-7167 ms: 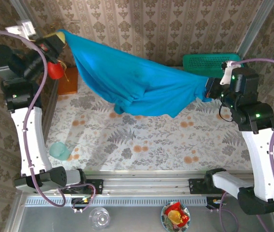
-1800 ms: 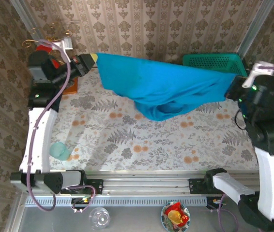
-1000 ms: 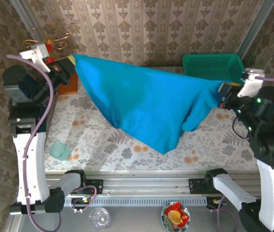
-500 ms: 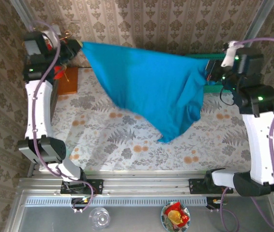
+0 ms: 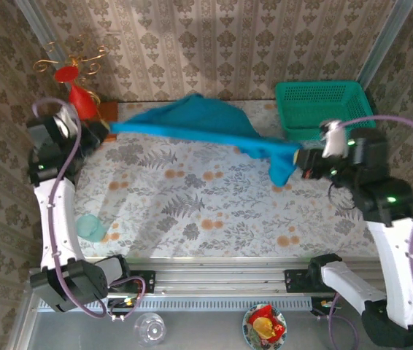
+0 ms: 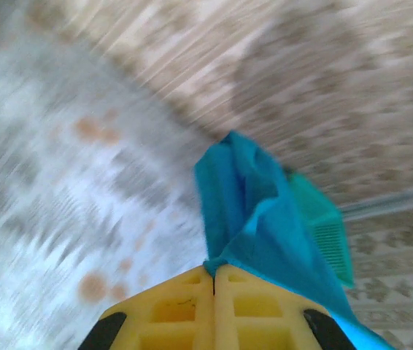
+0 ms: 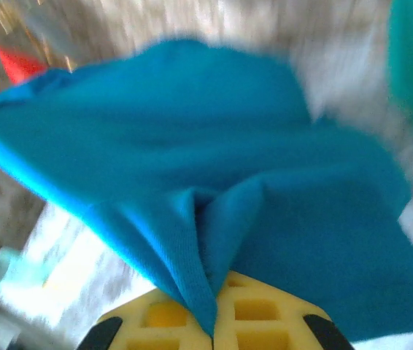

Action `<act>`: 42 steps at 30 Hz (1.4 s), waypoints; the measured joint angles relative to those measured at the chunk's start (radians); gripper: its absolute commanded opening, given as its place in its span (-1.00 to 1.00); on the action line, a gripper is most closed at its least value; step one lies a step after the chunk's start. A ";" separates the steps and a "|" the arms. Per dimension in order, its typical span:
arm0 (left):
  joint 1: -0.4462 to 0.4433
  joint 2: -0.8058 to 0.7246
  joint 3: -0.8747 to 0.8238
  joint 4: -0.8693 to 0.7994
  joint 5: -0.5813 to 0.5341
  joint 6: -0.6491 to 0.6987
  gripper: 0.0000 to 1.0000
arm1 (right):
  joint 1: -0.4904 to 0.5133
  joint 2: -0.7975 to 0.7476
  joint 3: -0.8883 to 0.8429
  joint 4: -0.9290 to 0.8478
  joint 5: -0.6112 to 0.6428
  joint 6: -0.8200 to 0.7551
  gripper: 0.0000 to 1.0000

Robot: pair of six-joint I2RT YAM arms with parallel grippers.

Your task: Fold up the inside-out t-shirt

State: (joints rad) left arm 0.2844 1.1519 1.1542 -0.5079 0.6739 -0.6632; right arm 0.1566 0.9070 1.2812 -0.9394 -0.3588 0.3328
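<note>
Floral table [image 5: 192, 215], t-shirt [image 5: 192, 120] lowered, flatter, left end effector [image 6: 214, 275] and right end effector [image 7: 214, 327] clamping it

Counted on inspection: one bright blue soft cloth t-shirt [image 5: 199, 124]; one teal plastic mesh basket [image 5: 322, 106]; one pale green cup [image 5: 90, 227]; one clear glass [image 5: 150, 328].

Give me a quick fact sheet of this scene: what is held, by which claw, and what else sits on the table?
garment: bright blue t-shirt, stretched between both grippers
left gripper: shut on one end of the t-shirt
right gripper: shut on the other end, cloth bunched at its fingers
table: covered by a floral cloth
other things: teal mesh basket at the far right; pale teal cup near the left arm
</note>
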 measured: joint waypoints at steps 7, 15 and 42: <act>0.103 0.019 -0.329 -0.027 -0.081 0.017 -1.00 | 0.032 -0.009 -0.387 -0.086 -0.072 0.142 -0.09; 0.103 0.031 -0.330 0.006 -0.088 0.058 -1.00 | 0.050 0.016 -0.443 -0.046 0.023 0.213 -0.11; 0.103 0.034 -0.370 0.029 -0.076 0.073 -1.00 | 0.552 0.603 -0.411 0.489 0.143 0.695 -0.31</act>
State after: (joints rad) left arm 0.3870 1.1862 0.7845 -0.4793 0.5980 -0.5900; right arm 0.7082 1.5101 0.8700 -0.4503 -0.2157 1.0279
